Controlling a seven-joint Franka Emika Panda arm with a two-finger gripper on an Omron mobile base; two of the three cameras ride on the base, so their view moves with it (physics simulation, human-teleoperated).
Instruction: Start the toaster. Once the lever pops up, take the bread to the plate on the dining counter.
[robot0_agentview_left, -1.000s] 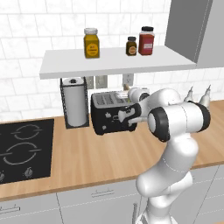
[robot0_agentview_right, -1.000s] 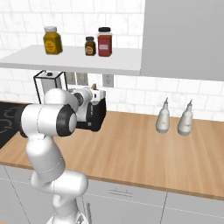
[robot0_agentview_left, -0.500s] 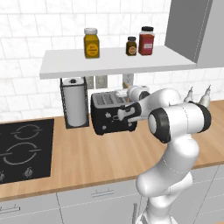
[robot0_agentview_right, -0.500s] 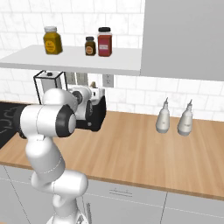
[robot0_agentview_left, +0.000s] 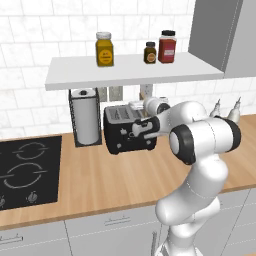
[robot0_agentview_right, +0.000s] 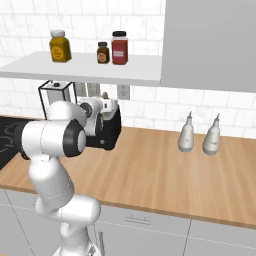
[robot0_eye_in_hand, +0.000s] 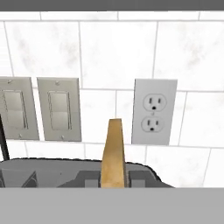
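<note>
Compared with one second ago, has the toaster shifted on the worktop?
No. The toaster still stands just right of the paper-towel holder, as before.

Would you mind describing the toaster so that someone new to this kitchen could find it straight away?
Start at the white wall shelf carrying three jars. Directly beneath it, on the wooden worktop, stands the toaster, right of the paper-towel holder. It is the only glossy black box there, with long slots on top.
</note>
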